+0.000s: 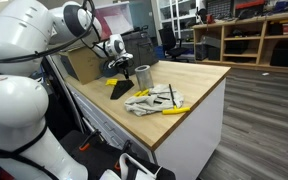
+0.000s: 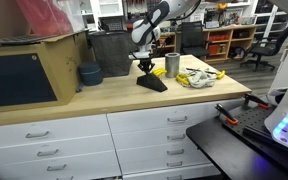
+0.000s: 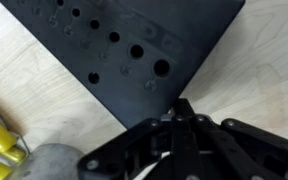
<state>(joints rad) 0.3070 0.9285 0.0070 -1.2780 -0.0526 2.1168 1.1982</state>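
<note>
My gripper [image 2: 144,61], jaws fully closed and seemingly empty, hangs over the black holed block [image 2: 151,81]; dropping lower could shove it into the nearby metal cup [image 2: 172,65].

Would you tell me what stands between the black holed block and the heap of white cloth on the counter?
A metal cup stands there, close beside the block and the cloth heap, seen in an exterior view.
</note>
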